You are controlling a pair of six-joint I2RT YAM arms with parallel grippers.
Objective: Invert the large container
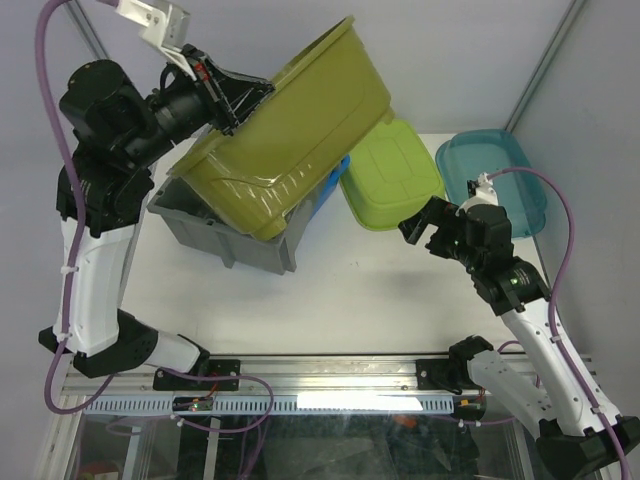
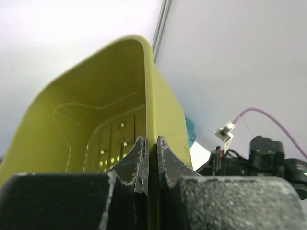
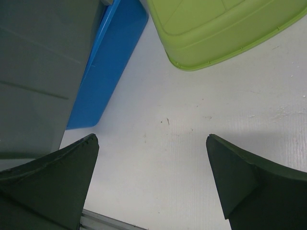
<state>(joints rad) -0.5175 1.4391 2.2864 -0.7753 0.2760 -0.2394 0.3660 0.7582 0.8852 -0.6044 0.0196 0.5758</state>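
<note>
The large grey crate (image 1: 205, 228) stands upright on the table at the left, mostly covered from above by the olive-green basket (image 1: 300, 130). Its grey wall fills the left of the right wrist view (image 3: 38, 72). My left gripper (image 1: 248, 100) is shut on the olive basket's rim (image 2: 149, 96) and holds the basket tilted in the air over the crate, with one finger inside the wall and one outside. My right gripper (image 1: 422, 226) is open and empty, well above the bare table (image 3: 163, 158) to the right of the crate, touching nothing.
A blue tub (image 3: 110, 62) sits against the crate's right side, its edge also showing in the top view (image 1: 335, 180). A lime-green container (image 1: 393, 185) lies upside down behind the right gripper. A teal tub (image 1: 500, 170) stands at the far right. A metal rail (image 1: 330, 375) runs along the near edge.
</note>
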